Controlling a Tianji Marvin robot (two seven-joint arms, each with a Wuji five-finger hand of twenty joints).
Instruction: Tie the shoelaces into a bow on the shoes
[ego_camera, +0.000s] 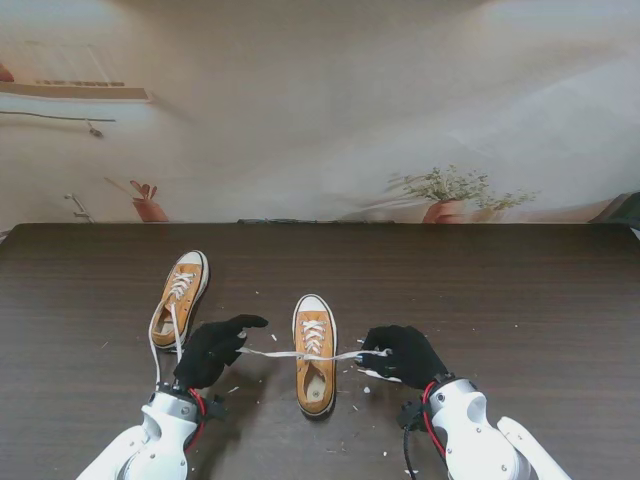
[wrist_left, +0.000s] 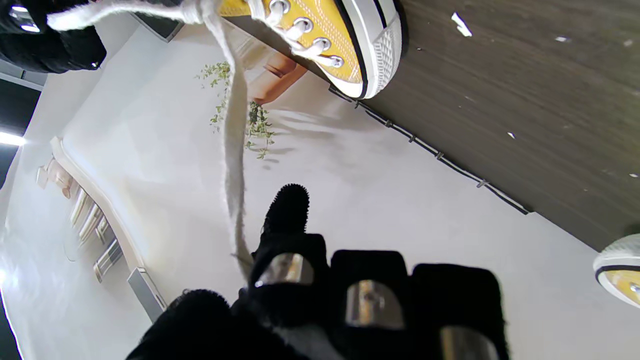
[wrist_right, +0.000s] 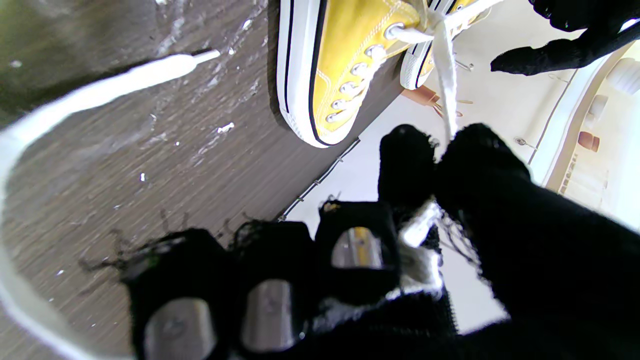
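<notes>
Two mustard-yellow sneakers with white toe caps lie on the dark table. The middle shoe (ego_camera: 315, 362) (wrist_left: 325, 40) (wrist_right: 340, 65) points away from me, between my hands. Its white lace (ego_camera: 270, 352) (wrist_left: 235, 150) (wrist_right: 445, 75) is stretched taut to both sides from a crossing over the eyelets. My black-gloved left hand (ego_camera: 212, 350) (wrist_left: 325, 300) is shut on the left end, index finger sticking out. My right hand (ego_camera: 402, 352) (wrist_right: 400, 260) pinches the right end between thumb and finger. The tail of that end (wrist_right: 125, 85) trails on the table.
The second shoe (ego_camera: 180, 298) (wrist_left: 620, 270) lies to the left, farther from me, its loose lace (ego_camera: 153, 350) trailing toward me past my left hand. Small white scraps (ego_camera: 362, 388) dot the table (ego_camera: 520, 300) around the middle shoe. A pale backdrop rises behind the far edge.
</notes>
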